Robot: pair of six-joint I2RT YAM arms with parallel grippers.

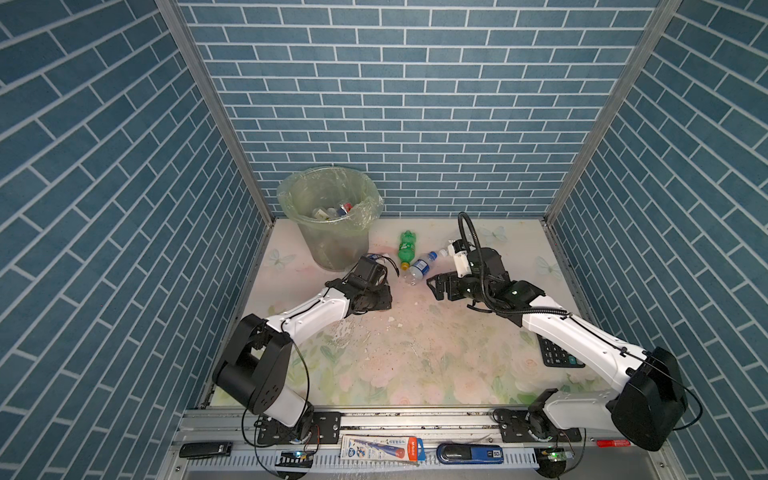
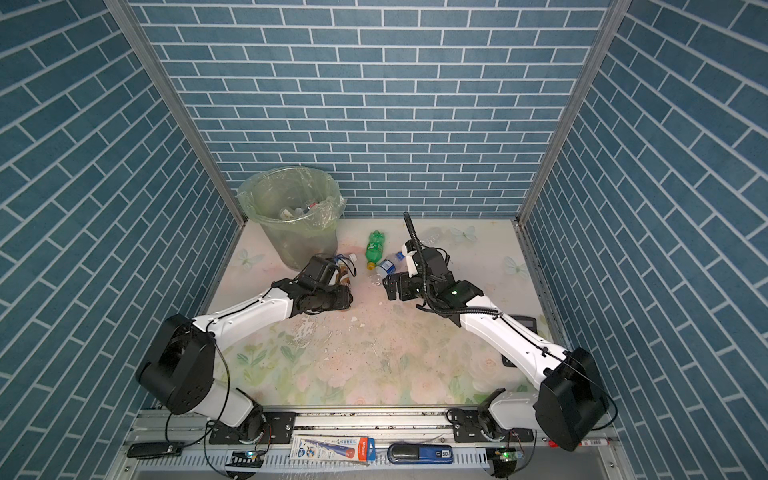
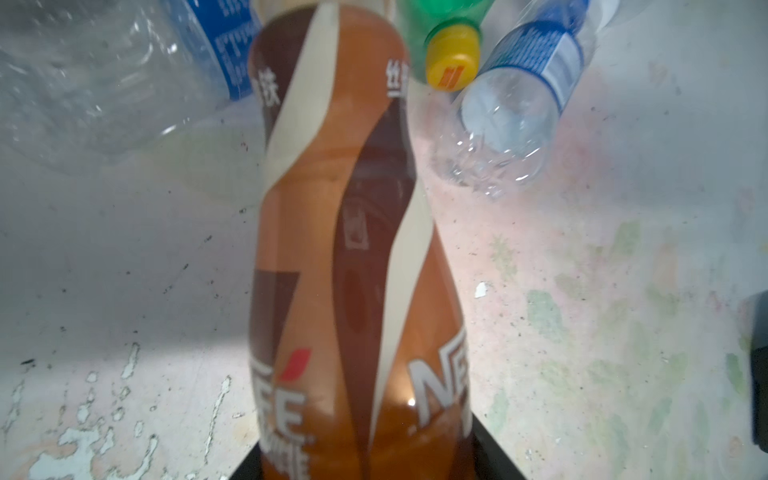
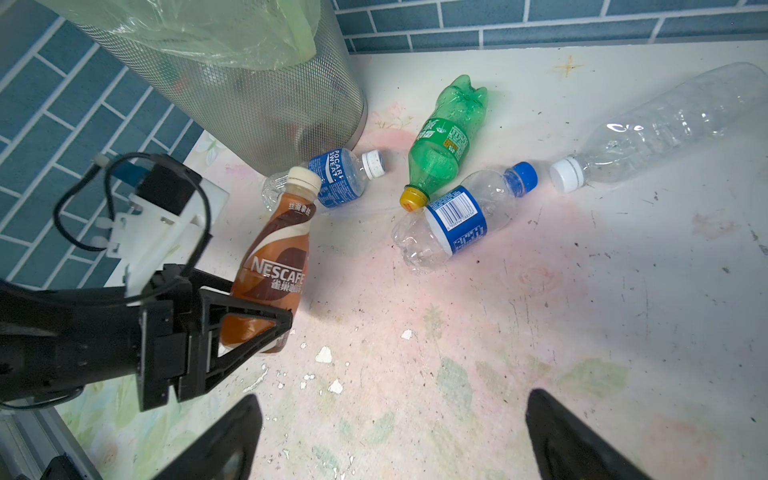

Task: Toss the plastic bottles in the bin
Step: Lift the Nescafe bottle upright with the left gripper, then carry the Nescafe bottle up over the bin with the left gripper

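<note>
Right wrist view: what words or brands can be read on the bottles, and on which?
"NESCAFE": brown bottle.
"雀巢咖啡": same bottle, beneath the brand.
"POCARI SWEAT": white-capped blue-label bottle.
Too small to read: label on green bottle, barcode digits on blue-capped bottle.

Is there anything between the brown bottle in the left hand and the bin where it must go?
Low down, yes: the white-capped blue-labelled bottle lies at the foot of the bin, whose wall rises above the brown bottle. Over the rim, nothing visible blocks.
</note>
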